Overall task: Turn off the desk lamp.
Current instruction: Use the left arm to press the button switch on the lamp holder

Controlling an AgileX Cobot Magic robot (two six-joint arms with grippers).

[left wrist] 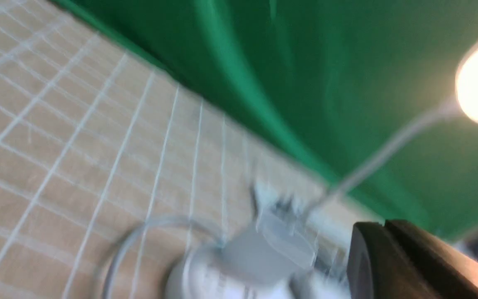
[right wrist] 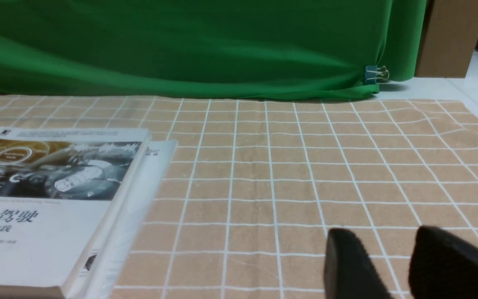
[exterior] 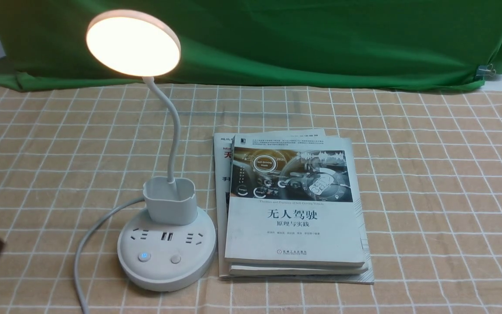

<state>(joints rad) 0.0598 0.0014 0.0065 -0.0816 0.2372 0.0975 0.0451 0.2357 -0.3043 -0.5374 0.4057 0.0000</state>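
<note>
We look across the table (exterior: 442,196), covered in a tan cloth with white grid lines, and along its far side hangs the green cloth (exterior: 277,43), a binder clip (exterior: 485,70) gripping it near its right end. Then the desk lamp (exterior: 167,244), lit up bright! It stands on the left part of the table, disc head glowing atop a bent neck, grey cable (exterior: 87,237) curving away beside the base. Just to its right we have the stack of books (exterior: 294,226), a car dashboard on the top cover. Now our grippers: the left gripper (left wrist: 382,226) shows its fingers together, jaws closed, and we see nothing between the tips. The right gripper (right wrist: 382,232) holds its fingers a little apart, with only tablecloth showing in the gap. And smallest, on the lamp's base, two round buttons (exterior: 144,256), the left one shining blue!
</note>
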